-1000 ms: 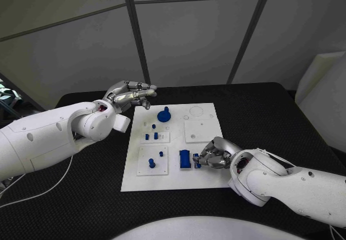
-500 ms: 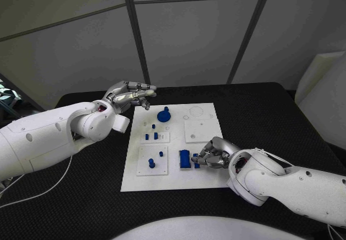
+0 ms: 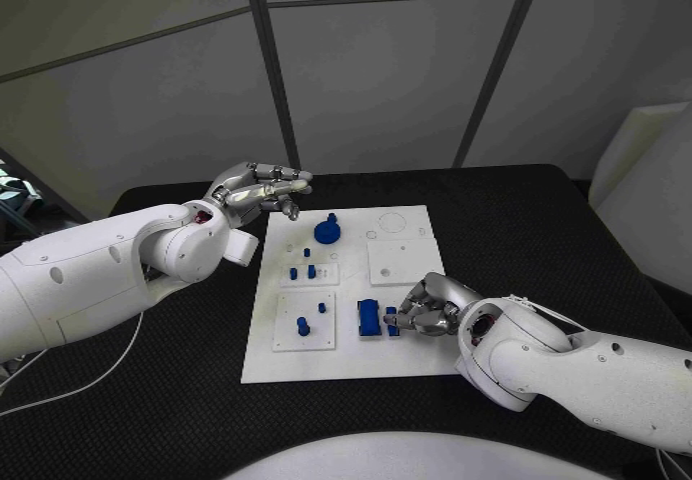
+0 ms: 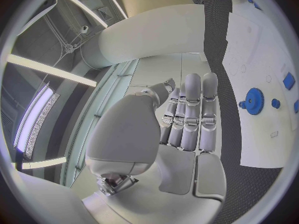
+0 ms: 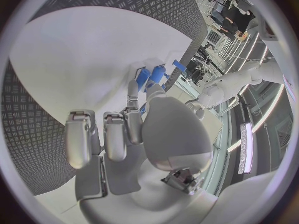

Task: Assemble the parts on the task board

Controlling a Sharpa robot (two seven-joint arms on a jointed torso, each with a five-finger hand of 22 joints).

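Here the white rectangular task board [image 3: 346, 295] lies in the middle of the black table [image 3: 548, 230], and everything else sits relative to it. On the board's far half, toward its left side, a blue gear-shaped part with a knob on top [image 3: 327, 232] stands by itself. Nearer than the gear, a small raised white tile [image 3: 310, 272] on the board carries a few short blue pegs [image 3: 310, 270]. Nearer again, a second white tile [image 3: 306, 322] holds one upright blue peg [image 3: 303, 325] and a smaller blue piece beside it. Just right of that second tile, a blue rectangular block [image 3: 369, 318] stands on the board. A plain white square tile [image 3: 400, 262] sits on the board's right half, with faint circular outlines beyond it.

The right hand [image 3: 421, 310] rests at the board's near right edge, its fingers curled in toward a small blue part [image 3: 392, 322] just right of the rectangular block. In the right wrist view the fingertips [image 5: 133, 90] reach down to blue pieces [image 5: 151, 76] on the board; they appear to touch one, but I cannot tell whether it is actually gripped.

The left hand [image 3: 260, 190] hovers off the board's far left corner, above the table, well apart from the gear. Its fingers are extended nearly straight with nothing between them; the left wrist view shows them straight and side by side [image 4: 187, 112], holding nothing.

No readable writing or labels appear on the board.
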